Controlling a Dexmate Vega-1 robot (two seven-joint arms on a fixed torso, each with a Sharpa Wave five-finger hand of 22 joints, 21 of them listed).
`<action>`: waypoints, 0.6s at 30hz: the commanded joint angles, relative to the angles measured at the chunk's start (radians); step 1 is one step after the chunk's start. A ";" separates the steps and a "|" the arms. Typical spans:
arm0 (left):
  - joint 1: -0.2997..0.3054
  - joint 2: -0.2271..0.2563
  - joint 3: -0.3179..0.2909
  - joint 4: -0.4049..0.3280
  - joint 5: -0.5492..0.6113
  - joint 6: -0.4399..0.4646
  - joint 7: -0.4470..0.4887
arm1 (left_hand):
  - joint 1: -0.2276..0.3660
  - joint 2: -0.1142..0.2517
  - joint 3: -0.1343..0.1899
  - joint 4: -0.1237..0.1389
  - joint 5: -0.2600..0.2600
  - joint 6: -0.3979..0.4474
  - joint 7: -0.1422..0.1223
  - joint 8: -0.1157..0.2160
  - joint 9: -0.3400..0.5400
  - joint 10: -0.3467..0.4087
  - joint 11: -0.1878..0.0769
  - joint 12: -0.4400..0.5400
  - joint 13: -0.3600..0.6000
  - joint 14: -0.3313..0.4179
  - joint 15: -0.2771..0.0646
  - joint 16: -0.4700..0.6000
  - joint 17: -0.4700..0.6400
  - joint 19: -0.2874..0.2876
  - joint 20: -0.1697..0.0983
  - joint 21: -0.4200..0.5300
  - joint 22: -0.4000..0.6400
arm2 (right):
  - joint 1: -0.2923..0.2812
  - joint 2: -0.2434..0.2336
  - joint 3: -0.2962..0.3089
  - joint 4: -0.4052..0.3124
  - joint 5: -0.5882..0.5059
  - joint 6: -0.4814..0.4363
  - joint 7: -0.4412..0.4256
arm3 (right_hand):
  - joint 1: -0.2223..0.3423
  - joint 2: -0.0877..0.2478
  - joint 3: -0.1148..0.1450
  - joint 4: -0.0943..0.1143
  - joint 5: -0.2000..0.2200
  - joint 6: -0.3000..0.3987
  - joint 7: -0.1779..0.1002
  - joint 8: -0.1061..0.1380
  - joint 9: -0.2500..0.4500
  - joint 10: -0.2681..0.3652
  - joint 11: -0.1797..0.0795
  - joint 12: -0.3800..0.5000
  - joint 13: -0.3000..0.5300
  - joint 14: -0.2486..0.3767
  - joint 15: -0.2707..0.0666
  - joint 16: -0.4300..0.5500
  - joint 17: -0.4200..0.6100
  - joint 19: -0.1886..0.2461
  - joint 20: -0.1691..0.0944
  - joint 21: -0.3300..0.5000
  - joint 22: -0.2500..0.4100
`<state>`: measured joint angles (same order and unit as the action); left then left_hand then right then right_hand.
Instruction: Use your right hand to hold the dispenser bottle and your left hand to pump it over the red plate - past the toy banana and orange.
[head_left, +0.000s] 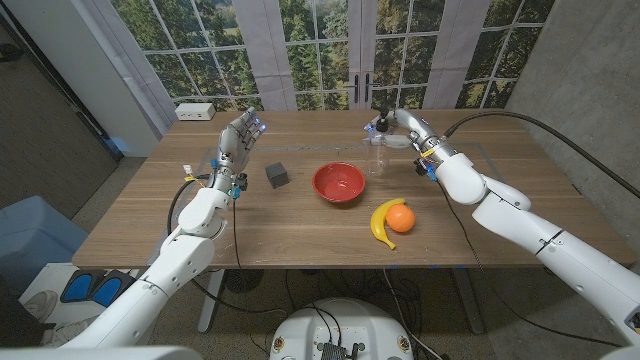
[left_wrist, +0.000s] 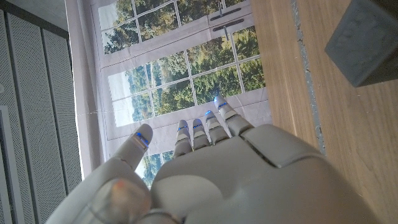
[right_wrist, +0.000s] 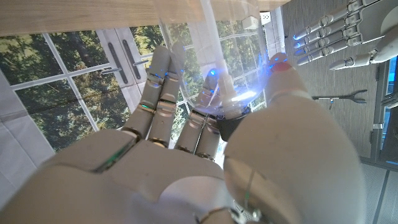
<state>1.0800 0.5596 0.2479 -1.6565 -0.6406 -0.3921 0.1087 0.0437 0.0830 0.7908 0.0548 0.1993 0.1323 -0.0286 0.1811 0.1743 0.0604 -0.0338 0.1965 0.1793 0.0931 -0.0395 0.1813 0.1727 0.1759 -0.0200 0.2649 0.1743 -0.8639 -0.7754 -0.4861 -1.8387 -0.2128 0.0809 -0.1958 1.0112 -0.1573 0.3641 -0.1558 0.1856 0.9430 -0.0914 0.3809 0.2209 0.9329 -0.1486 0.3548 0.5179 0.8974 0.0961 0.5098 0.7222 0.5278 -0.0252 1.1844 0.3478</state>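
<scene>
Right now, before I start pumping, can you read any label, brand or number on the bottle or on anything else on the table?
No text can be read in these pictures.
Dispenser bottle: clear with a black pump, held by the right hand; no label legible.
Dark cube: plain faces, no marking.
Red bowl-shaped plate, banana, orange: no print.
White box at the far table edge: too small to read.

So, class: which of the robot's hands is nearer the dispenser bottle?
Right. The right hand is at the dispenser bottle, fingers around it. The left hand is raised across the table, beyond the red bowl and grey cube.
</scene>
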 joint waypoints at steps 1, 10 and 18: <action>-0.011 -0.006 0.002 0.022 -0.008 -0.012 -0.015 | -0.009 0.065 0.007 0.002 -0.001 0.008 -0.001 0.003 0.003 0.008 -0.001 -0.002 0.002 0.008 -0.018 -0.001 0.000 0.011 -0.003 -0.002 0.003 | 0.042 0.016 -0.028 -0.008 -0.037 -0.017 0.033 | 0.295 0.289 -0.002 0.002 0.002 0.006 0.003 -0.004 0.004 0.015 -0.002 -0.002 0.005 0.231 -0.327 0.005 0.154 -0.026 -0.177 0.010 -0.002; -0.018 -0.012 0.003 0.040 -0.014 -0.024 -0.025 | -0.009 0.065 0.007 0.001 -0.001 0.008 0.000 0.003 0.003 0.006 -0.002 -0.003 0.001 0.009 -0.018 -0.001 0.000 0.012 -0.002 -0.005 0.003 | 0.076 0.010 -0.061 -0.049 -0.097 -0.099 0.088 | 0.294 0.289 -0.004 0.003 0.002 0.005 0.003 -0.006 0.004 0.013 0.000 -0.006 0.006 0.233 -0.327 0.002 0.157 -0.029 -0.176 0.016 -0.008; -0.023 -0.018 0.005 0.054 -0.018 -0.031 -0.031 | -0.008 0.065 0.008 0.001 -0.001 0.008 -0.001 0.003 0.003 0.007 0.000 -0.003 0.001 0.008 -0.018 -0.001 0.000 0.014 -0.002 -0.007 0.003 | 0.097 0.008 -0.084 -0.077 -0.156 -0.136 0.106 | 0.296 0.289 -0.005 0.002 0.002 0.007 0.003 -0.008 0.005 0.013 0.001 -0.007 0.010 0.232 -0.328 -0.001 0.159 -0.032 -0.177 0.022 -0.014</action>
<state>1.0633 0.5489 0.2511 -1.6201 -0.6533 -0.4125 0.0857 0.0437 0.0830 0.7908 0.0548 0.1993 0.1323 -0.0286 0.1811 0.1743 0.0604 -0.0338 0.1964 0.1793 0.0931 -0.0394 0.1813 0.1726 0.1810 -0.0251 0.2593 0.1743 -0.8036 -0.7648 -0.5352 -1.8777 -0.3054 -0.0046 -0.1252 1.0112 -0.1573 0.3614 -0.1532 0.1856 0.9430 -0.0914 0.3734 0.2208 0.9402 -0.1450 0.3500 0.5217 0.9010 0.0996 0.5050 0.7230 0.5240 -0.0216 1.1997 0.3339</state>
